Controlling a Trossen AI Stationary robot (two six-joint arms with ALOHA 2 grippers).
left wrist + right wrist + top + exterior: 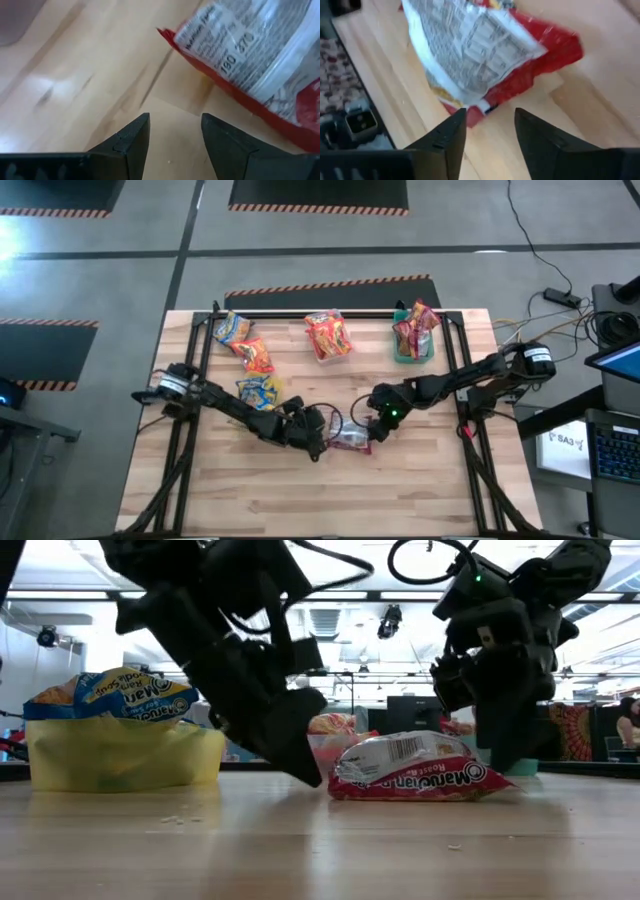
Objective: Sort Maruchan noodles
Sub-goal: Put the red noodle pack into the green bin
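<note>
While both arms meet near the middle of the pale wooden table [250, 500], a crinkly red-and-silver ramen packet [350, 439] lies flat on the boards between them. The left gripper [174, 135] rests low just beside the packet's red sealed edge, its dark wedge-shaped fingers parted with bare wood showing in the gap. The right gripper [490, 131] hangs just above the packet's other end, fingers spread, holding nothing. Bare planks run wide toward the near edge. Farther back a yellow tub [262, 393], a clear tub [328, 340] and a green tub [413, 340] hold more glossy packets, and two more lie loose near the far left corner.
</note>
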